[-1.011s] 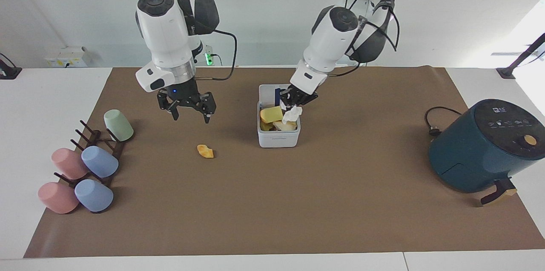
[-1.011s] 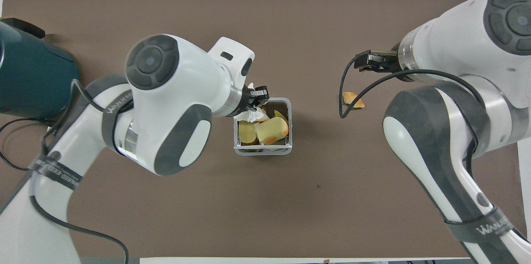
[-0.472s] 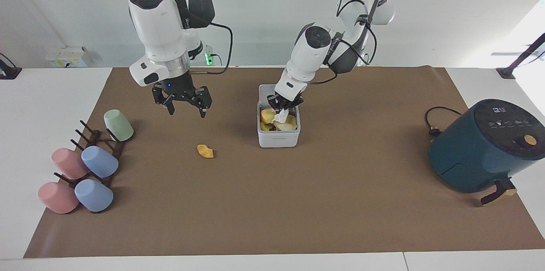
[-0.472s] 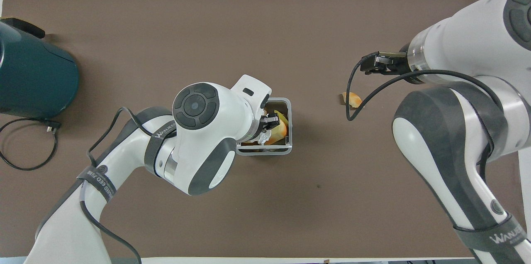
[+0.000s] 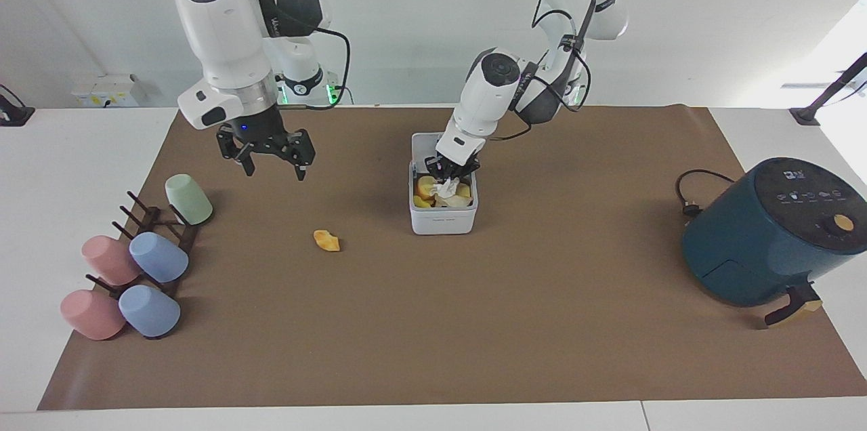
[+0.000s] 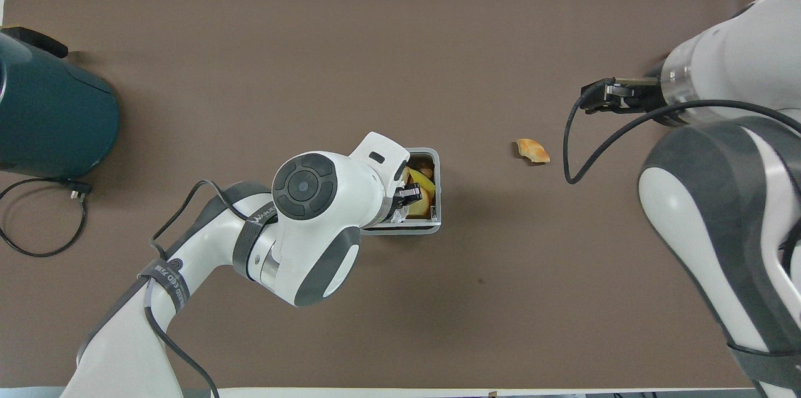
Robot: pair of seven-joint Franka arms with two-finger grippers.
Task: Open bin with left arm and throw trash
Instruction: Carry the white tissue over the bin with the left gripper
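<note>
Reaching down into the open bin (image 5: 443,217), the left gripper (image 5: 449,177) has its fingertips pinched together, apparently on the white tissue (image 5: 445,188) lying atop yellow scraps. An orange peel bit (image 5: 326,240) lies on the mat toward the right arm's end. Spread wide and empty, the right gripper (image 5: 269,165) hangs over bare mat.

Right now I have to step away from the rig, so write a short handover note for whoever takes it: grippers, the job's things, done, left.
Left gripper: shut on the white tissue, down in the mouth of the bin.
Right gripper: open, empty, up over bare mat farther from the robots than the orange scrap.
Bin: lid open, standing up at the robots' side; yellow and orange scraps already inside.
Done: bin opened, most trash in.
Left: release the tissue, then bin the orange scrap, which lies on the mat toward the right arm's end, apart from the bin.
</note>
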